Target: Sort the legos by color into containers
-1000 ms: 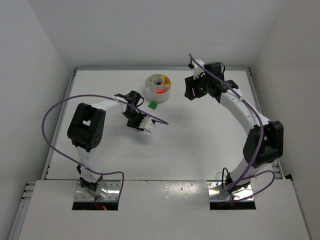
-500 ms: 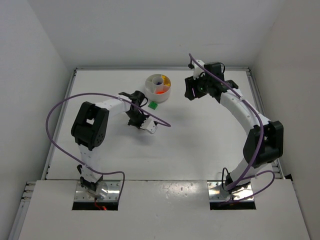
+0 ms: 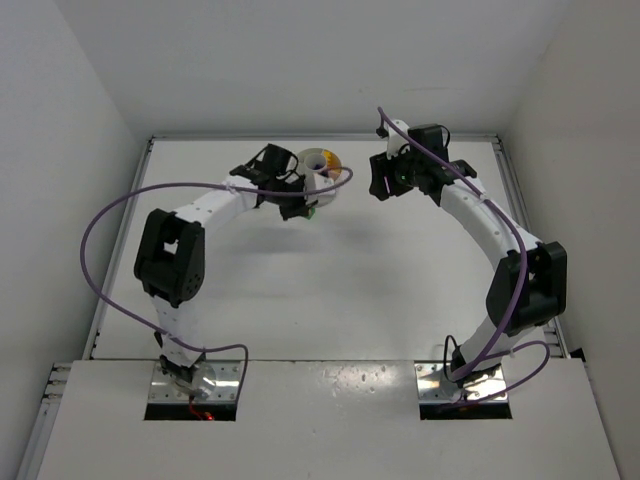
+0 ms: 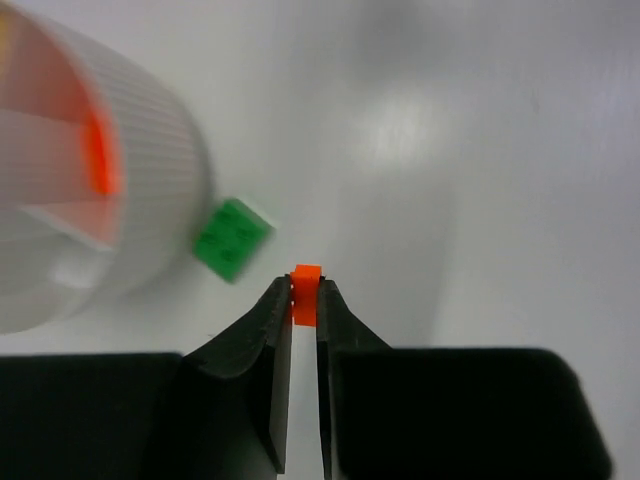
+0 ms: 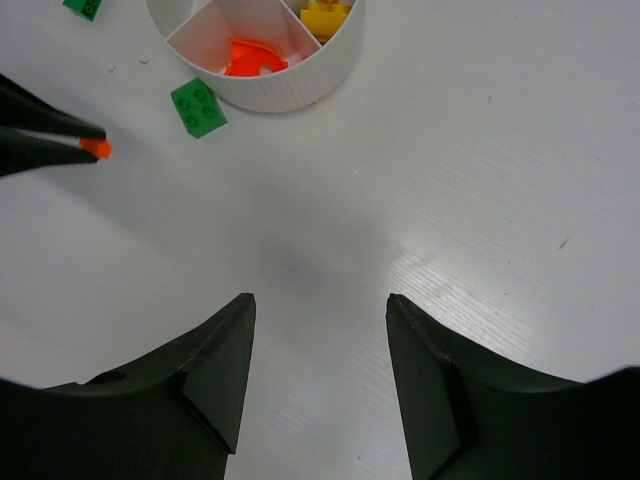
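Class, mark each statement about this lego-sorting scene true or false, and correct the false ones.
1. The left fingers pinch an orange-red brick. True.
2. The green brick nearest them lies inside the dish. False: it sits on the table, outside the dish's wall.
3. The right fingers hold a yellow brick. False: they are open and empty.
4. One dish compartment holds orange-red pieces. True.

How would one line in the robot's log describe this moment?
left gripper: shut on orange lego, near dish | right gripper: open | green lego: outside dish
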Motion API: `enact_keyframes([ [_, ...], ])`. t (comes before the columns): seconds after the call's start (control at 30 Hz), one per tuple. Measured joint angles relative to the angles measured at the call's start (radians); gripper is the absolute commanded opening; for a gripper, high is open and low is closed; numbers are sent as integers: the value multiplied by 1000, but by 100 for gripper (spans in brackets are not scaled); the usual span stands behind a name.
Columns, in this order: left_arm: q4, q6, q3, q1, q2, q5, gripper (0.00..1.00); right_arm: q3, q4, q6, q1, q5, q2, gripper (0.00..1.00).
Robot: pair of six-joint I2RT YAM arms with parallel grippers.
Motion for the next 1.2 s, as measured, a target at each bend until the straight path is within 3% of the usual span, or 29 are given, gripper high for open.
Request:
enact_keyframes([
  [0.2, 362, -442, 18, 0, -71, -13, 0, 0, 0, 0, 0, 0, 0, 56],
  [0.4, 486, -648, 159, -5, 27, -86, 0, 0, 0, 0, 0, 0, 0, 56],
  [1.03, 491, -782, 273, -19, 207, -196, 6, 0, 0, 0, -7, 0, 0, 56],
  [1.2, 475, -782, 273, -24, 208, -197, 16, 0, 0, 0, -7, 0, 0, 56],
])
